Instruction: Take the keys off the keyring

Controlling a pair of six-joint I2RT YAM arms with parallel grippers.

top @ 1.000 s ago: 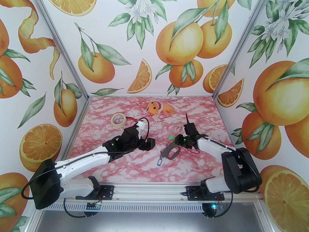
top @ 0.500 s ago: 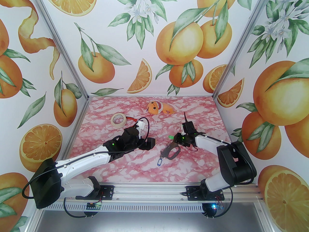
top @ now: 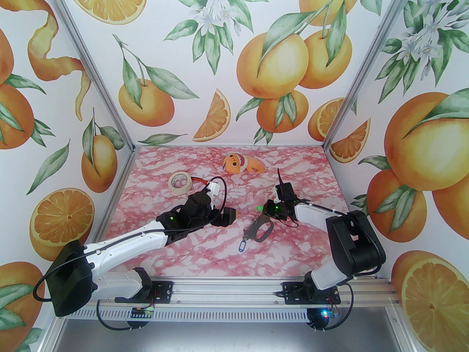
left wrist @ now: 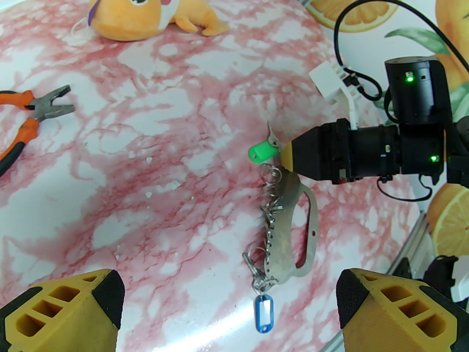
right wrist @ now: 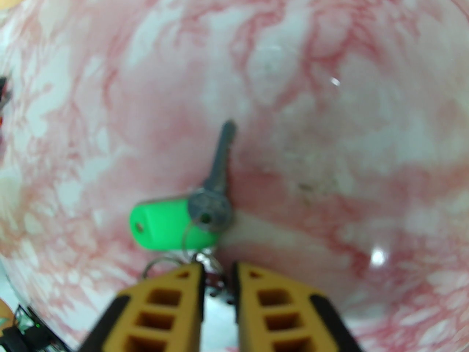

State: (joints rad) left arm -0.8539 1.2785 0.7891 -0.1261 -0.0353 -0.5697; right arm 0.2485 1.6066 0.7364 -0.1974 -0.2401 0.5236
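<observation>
The right arm comes in low from the right of the keyring [top: 261, 229]. The right gripper [right wrist: 218, 270] tips down onto the keyring's far end, where the small rings begin. Its fingers [right wrist: 172, 299] stand almost together with a narrow slit between them. I cannot tell whether they pinch metal.

The green key tag [right wrist: 165, 227] lies just past that end, with a grey key [right wrist: 220, 167] pointing away. The blue key tag [left wrist: 263, 313] hangs off the keyring's near end. Both are linked to the ring row.

The left arm stretches in from the keyring's left. The left gripper [left wrist: 227, 284] is spread wide, level with the keyring and clear of it.

The pink marbled table [top: 205, 255] is bare on the near side of the keyring. The tape roll [top: 180, 182], pliers [left wrist: 29, 116] and plush toy [top: 240, 162] lie well beyond it.
</observation>
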